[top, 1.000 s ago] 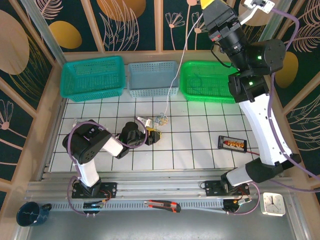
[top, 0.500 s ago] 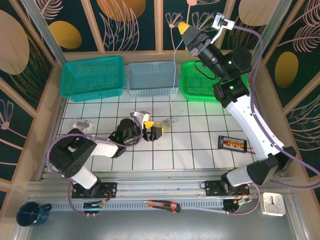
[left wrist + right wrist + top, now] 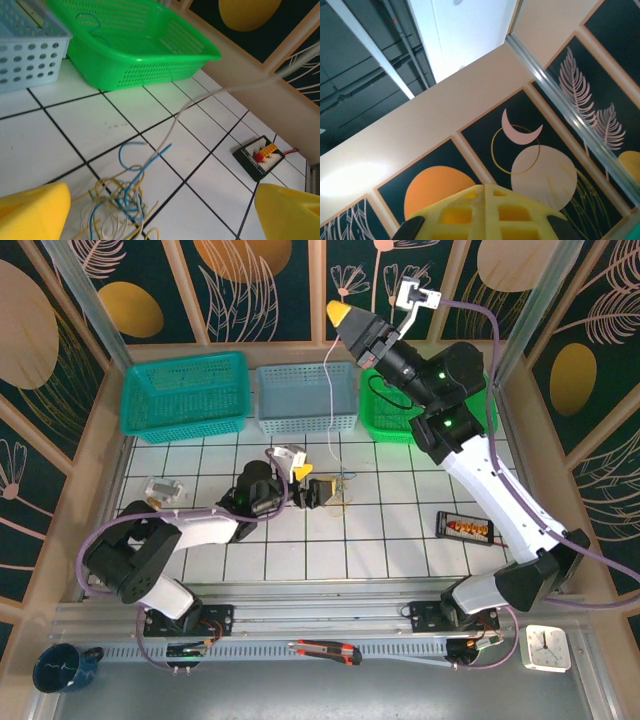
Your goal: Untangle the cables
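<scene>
Your left jaws stand wide apart, low over the table (image 3: 400, 540), just beside the cables (image 3: 117, 205), a loose tangle of yellow, white and blue wires. Your right jaws, high up, are clamped on one white strand (image 3: 225, 91) leading up from it.

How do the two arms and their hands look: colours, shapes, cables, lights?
The left arm and right arm have white links between bulky black joints, with a thick purple cable along each. Small green lights glow on the right arm's joints. The left hand and right hand have tapered yellow pads; a small white camera sits by each.
</scene>
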Controlling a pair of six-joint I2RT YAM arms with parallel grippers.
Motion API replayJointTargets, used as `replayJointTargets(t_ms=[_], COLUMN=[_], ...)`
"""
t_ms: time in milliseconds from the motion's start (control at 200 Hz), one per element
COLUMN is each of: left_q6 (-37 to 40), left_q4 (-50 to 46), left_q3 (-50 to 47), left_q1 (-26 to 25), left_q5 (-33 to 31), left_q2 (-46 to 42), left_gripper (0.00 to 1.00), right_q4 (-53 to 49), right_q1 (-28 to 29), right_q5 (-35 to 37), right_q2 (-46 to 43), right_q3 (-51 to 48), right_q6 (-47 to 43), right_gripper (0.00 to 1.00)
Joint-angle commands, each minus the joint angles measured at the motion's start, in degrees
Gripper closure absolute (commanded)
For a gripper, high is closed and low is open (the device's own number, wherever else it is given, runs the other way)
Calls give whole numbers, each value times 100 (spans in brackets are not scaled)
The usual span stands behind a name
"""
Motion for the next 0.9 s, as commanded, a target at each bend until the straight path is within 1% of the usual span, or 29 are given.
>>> replayJointTargets(t_ms=[0, 260, 355, 475, 606, 706, 746, 801, 896], left_q6=[161, -33, -126, -211, -258, -283, -289, -295, -295], left_q4=[-74, 196, 342, 519, 720, 881, 943, 1017, 1112], left_q3=[312, 715, 711, 553, 244, -27, -126, -243, -382], left_q1=[-7, -17, -18, -19, -17, -19, -20, -21, -17], left_q5=[5, 84, 6, -131, -184, -246, -279, -311, -338], left_q2=[276, 782, 878, 1157, 1276, 1364, 1390, 1441, 1538], left_gripper=[5, 5, 8, 21, 39, 51, 55, 57, 64], right_q4=[164, 78, 78, -90, -555, -863, -970, -1036, -862], right_q1=[222, 646, 743, 764, 714, 594, 502, 332, -56], right_q5=[-140, -205, -257, -303, -285, -302, -311, -312, -393], right_q2=[44, 270, 368, 518, 754, 983, 1083, 1210, 1370], right_q3=[303, 811, 1043, 1501, 2279, 2960, 3213, 3538, 3824], right_q6=[-149, -220, -214, -269, -577, -730, -768, -716, -322], right_gripper=[100, 100, 100, 100, 100, 100, 100, 100, 100])
